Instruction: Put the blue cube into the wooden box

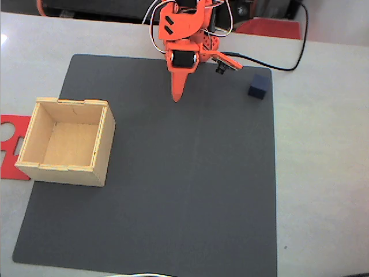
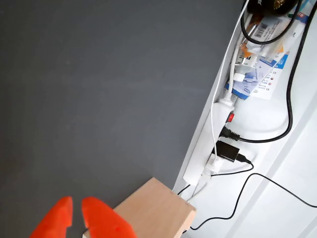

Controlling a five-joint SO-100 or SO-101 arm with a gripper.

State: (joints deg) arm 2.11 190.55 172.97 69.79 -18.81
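In the fixed view, a square dark grey mat point(image 1: 173, 173) lies on a pale white table point(image 1: 328, 173). The orange plastic arm point(image 1: 184, 29) stands at the 12 o'clock edge of the mat, and its gripper point(image 1: 177, 95) points down toward 6 o'clock, above bare mat. In this view the two fingers look like one narrow orange point. In the wrist view the gripper point(image 2: 77, 210) shows two orange fingertips point(image 2: 58, 215) at about 7 o'clock in the picture, with only a thin gap between them. Nothing is held between them; the jaws are almost closed, though I cannot say for sure that they touch.

The small dark navy-blue cube point(image 1: 259, 85) sits on the mat near its 1 o'clock corner, at about 3 o'clock from the gripper and apart from it. It rests flat and nothing touches it.

The square topless box of pale plywood point(image 1: 66, 141) stands upright at the 9 o'clock side of the mat, well apart from the cube. Its inside shows only its wooden floor. In the wrist view a corner of pale wood point(image 2: 158, 210) appears at 6 o'clock, just beside the fingertips.

A flat red cut-out piece point(image 1: 11, 144) lies on the table at 9 o'clock from the box, partly hidden behind it. A black cable point(image 1: 288, 63) runs on the table at 1 o'clock.
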